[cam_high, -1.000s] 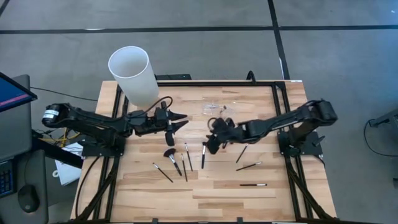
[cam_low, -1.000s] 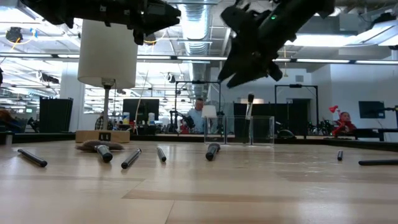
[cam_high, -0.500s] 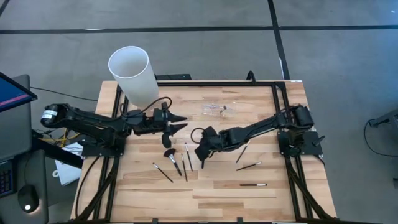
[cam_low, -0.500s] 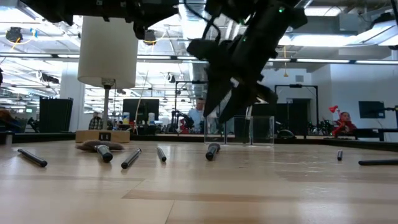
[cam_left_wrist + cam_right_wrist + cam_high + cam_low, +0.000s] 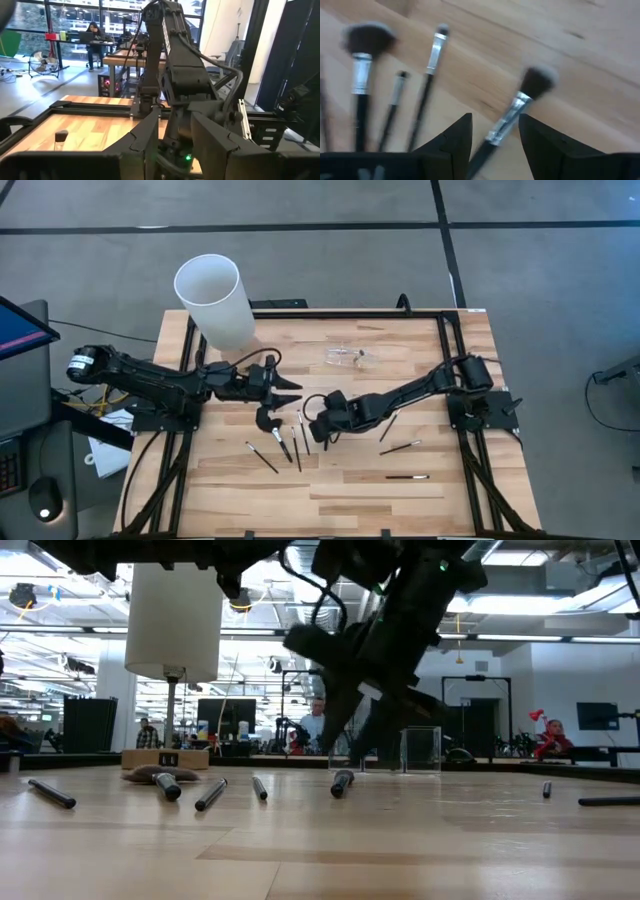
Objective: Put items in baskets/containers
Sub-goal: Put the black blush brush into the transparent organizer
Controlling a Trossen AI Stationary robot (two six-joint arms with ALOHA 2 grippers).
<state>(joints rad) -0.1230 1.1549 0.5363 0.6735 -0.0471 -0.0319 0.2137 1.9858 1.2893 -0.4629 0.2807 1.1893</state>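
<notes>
Several thin makeup brushes lie flat on the wooden table (image 5: 340, 500). One group (image 5: 298, 445) is at the middle, with a fan-headed one (image 5: 268, 420); three more (image 5: 400, 447) lie to the right. My right gripper (image 5: 318, 428) slants down, open, low over the middle group. Its fingers stand on either side of a dark-tipped brush (image 5: 532, 82) without touching it. My left gripper (image 5: 290, 390) hangs open and level above the table, left of the right gripper. The clear holder (image 5: 345, 356) stands toward the far edge.
A tall white cylinder (image 5: 215, 298) stands at the table's far left corner. A black frame (image 5: 445, 330) runs along the table's sides. In the left wrist view the right arm (image 5: 180, 75) fills the space ahead. People sit at desks in the room behind.
My right gripper has travelled toward the table's left and near edges and come down, rolling as it went. It now hangs low over the middle group of brushes. My left gripper has swung a little toward the near edge. No brush has moved.
</notes>
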